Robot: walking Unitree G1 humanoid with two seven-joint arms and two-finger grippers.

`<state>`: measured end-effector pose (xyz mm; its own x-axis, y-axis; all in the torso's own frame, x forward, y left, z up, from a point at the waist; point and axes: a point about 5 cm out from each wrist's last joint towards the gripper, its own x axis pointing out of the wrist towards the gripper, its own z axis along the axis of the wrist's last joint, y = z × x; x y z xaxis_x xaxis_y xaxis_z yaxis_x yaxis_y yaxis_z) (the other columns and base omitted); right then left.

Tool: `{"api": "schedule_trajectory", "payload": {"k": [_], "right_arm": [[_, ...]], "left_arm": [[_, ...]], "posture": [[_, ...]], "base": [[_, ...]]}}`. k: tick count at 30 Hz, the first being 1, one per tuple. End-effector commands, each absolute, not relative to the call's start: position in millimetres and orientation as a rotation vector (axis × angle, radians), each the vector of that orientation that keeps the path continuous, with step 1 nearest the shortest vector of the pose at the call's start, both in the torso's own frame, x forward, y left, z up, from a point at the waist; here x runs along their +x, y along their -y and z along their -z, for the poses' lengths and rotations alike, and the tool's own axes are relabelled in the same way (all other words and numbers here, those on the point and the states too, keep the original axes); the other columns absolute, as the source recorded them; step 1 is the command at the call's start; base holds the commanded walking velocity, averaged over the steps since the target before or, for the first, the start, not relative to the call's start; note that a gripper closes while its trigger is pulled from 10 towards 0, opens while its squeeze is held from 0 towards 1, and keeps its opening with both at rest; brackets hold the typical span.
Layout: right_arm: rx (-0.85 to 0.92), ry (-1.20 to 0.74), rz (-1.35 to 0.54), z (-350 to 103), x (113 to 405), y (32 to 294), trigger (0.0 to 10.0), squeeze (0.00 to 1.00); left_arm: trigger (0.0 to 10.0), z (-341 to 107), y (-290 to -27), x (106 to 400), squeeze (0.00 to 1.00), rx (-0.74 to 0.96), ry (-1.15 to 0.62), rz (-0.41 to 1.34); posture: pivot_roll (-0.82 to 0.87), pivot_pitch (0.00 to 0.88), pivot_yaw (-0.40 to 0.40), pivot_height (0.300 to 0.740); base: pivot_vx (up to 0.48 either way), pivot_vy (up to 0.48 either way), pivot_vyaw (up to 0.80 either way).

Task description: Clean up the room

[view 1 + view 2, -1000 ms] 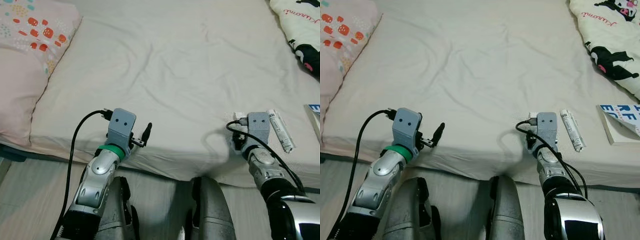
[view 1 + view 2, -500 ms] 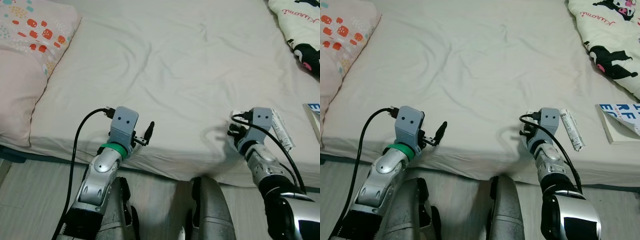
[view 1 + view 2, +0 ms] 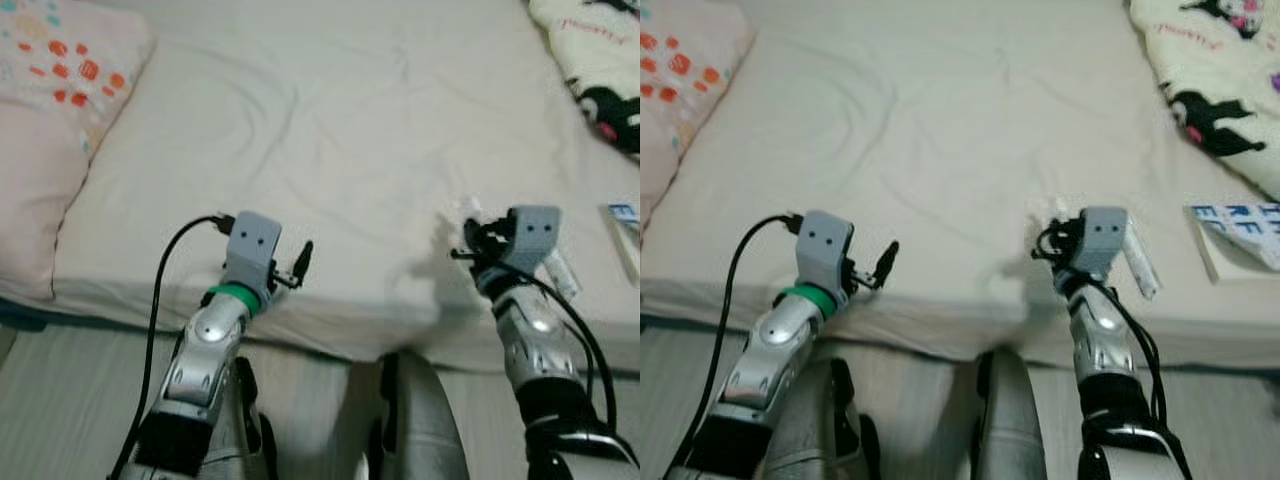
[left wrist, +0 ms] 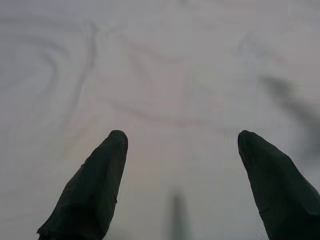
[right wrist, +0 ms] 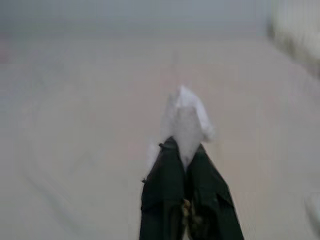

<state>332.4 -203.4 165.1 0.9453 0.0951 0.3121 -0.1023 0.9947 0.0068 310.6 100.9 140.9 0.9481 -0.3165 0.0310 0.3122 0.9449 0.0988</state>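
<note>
I stand at the near edge of the bed (image 3: 330, 130), both arms raised over the pale sheet. My right tool (image 5: 184, 159) has its two black fingers pressed together on a small white scrap of tissue (image 5: 186, 120), which sticks out past the fingertips and is held just above the sheet near the bed's front edge. My left tool (image 4: 182, 145) hovers over bare, wrinkled sheet toward the left of the bed's near edge, its fingers (image 4: 95, 187) spread wide apart with nothing between them. Just beside my right wrist, on its right, a white tube (image 3: 1137, 258) lies on the sheet, and further right near the edge lies a book (image 3: 1238, 232) with blue lettering. A blanket (image 3: 1210, 80) printed with black cartoon figures covers the far right corner of the bed, and a pink pillow (image 3: 50, 120) with red and yellow spots sits on the far left.
</note>
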Motion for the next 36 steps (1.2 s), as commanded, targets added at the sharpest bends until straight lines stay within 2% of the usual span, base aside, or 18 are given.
{"api": "schedule_trajectory", "payload": {"k": [1, 5, 14, 22, 30, 36], "right_arm": [[0.013, 0.331, -0.101, -166, 327, 200, 10.0, 0.0], [-0.027, 0.349, -0.093, -169, 326, 199, 10.0, 0.0], [-0.032, 0.367, -0.112, -177, 320, 189, 10.0, 0.0], [-0.035, 0.353, -0.093, -176, 320, 192, 10.0, 0.0], [-0.044, 0.33, -0.056, -174, 322, 198, 10.0, 0.0], [-0.042, 0.32, -0.044, -172, 321, 200, 10.0, 0.0]], "left_arm": [[10.0, -143, -102, 308, 0.0, 0.065, 0.051, 0.314], [10.0, -148, -100, 308, 0.0, 0.037, 0.063, 0.31], [10.0, -169, -97, 310, 0.0, -0.089, 0.108, 0.257], [10.0, -171, -93, 314, 0.0, -0.082, 0.101, 0.264], [10.0, -171, -72, 322, 0.0, -0.035, 0.081, 0.327], [10.0, -173, -72, 324, 0.0, -0.02, 0.082, 0.337]], "posture": [[-0.1, 0.086, 0.02, 0.585], [-0.1, 0.079, 0.014, 0.585], [-0.08, 0.055, -0.018, 0.625], [-0.08, 0.053, -0.018, 0.66], [-0.09, 0.046, -0.012, 0.695], [-0.09, 0.045, -0.009, 0.72]], "base": [[0.0, 0.0, 0.0], [0.0, 0.0, 0.0], [0.0, 0.0, 0.0], [0.0, 0.0, 0.0], [0.0, 0.0, 0.0], [0.0, 0.0, 0.0]]}}
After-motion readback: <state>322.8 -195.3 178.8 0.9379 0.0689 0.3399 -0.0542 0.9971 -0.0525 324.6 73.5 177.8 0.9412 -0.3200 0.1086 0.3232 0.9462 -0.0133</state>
